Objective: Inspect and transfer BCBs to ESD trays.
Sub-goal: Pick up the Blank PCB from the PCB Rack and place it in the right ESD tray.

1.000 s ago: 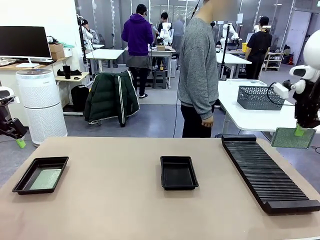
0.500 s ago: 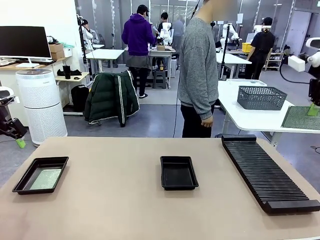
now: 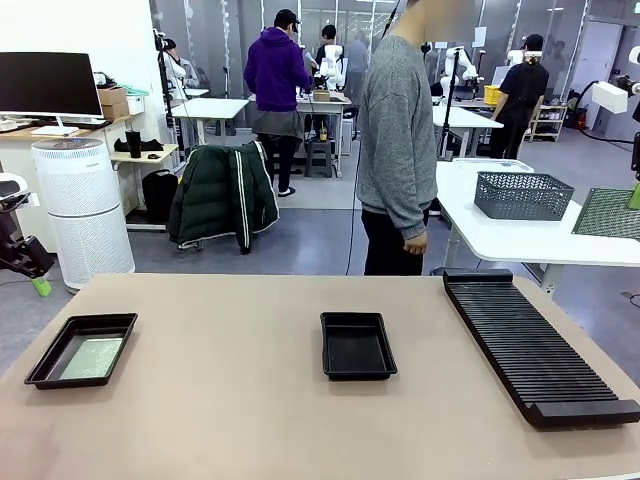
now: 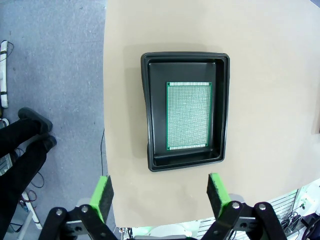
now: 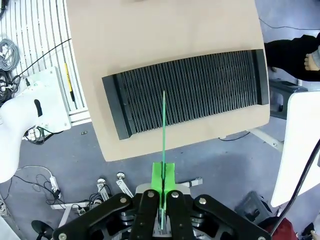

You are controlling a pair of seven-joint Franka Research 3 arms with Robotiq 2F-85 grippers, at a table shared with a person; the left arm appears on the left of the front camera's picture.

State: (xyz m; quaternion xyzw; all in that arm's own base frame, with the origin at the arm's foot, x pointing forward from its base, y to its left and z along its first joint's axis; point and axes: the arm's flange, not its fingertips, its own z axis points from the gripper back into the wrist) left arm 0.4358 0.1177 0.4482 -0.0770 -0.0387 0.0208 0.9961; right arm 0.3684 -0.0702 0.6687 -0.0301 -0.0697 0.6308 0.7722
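Note:
Two black ESD trays lie on the tan table. The left tray (image 3: 45, 365) (image 4: 147, 110) holds one green BCB (image 3: 92, 357) (image 4: 188, 116) lying flat. The centre tray (image 3: 358, 345) holds nothing. My left gripper (image 4: 159, 195) (image 3: 40, 286) hangs open high above the left tray, off the table's left edge. My right gripper (image 5: 163, 182) (image 3: 634, 195) is shut on a second BCB (image 3: 608, 213) (image 5: 163, 130). It holds that board in the air at the far right, above and beyond the rack, and the wrist view shows the board edge-on.
A long black slotted rack (image 3: 535, 345) (image 5: 185, 95) runs along the table's right side. A person (image 3: 400, 140) stands at the far edge, hands down. Behind them a white table carries a grey mesh basket (image 3: 520, 195).
My right gripper has lifted the BCB up and to the right, from just past the rack's far end to the picture's right edge. The left arm has stayed still.

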